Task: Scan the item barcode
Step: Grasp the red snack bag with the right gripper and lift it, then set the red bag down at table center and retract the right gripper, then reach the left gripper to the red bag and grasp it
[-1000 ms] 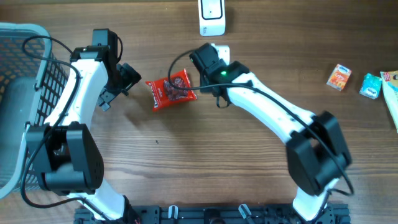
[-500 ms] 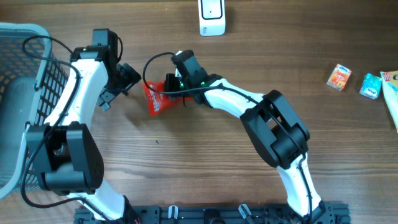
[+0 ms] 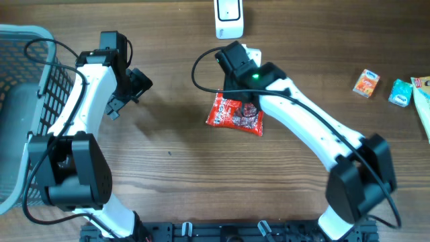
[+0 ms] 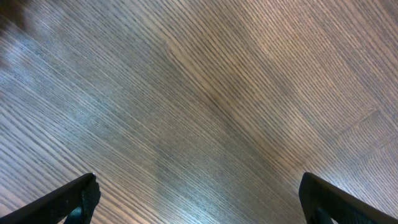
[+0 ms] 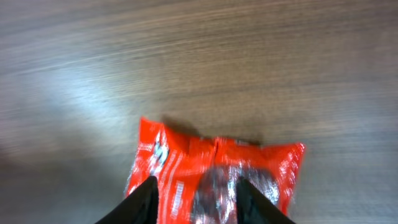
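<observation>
A red snack packet (image 3: pixel 234 113) lies flat on the wooden table, just in front of the white barcode scanner (image 3: pixel 228 19) at the far edge. My right gripper (image 3: pixel 243 99) hovers over the packet's far end. In the right wrist view its two dark fingers (image 5: pixel 147 198) stand apart, and the blurred red packet (image 5: pixel 211 180) shows beneath and between them without being pinched. My left gripper (image 3: pixel 138 84) is wide open over bare wood to the left; its wrist view shows only table between the left gripper (image 4: pixel 199 199) tips. No barcode is readable on the packet.
A grey wire basket (image 3: pixel 27 101) fills the left edge. At the far right sit a small orange box (image 3: pixel 366 83), a teal box (image 3: pixel 400 92) and a pale package (image 3: pixel 423 111). A white part of the right arm peeks out by its gripper.
The right arm has carried the packet from left of centre back to the right and nearer the front. Its jaws, shut on the packet before, now stand apart. The left arm is still.
</observation>
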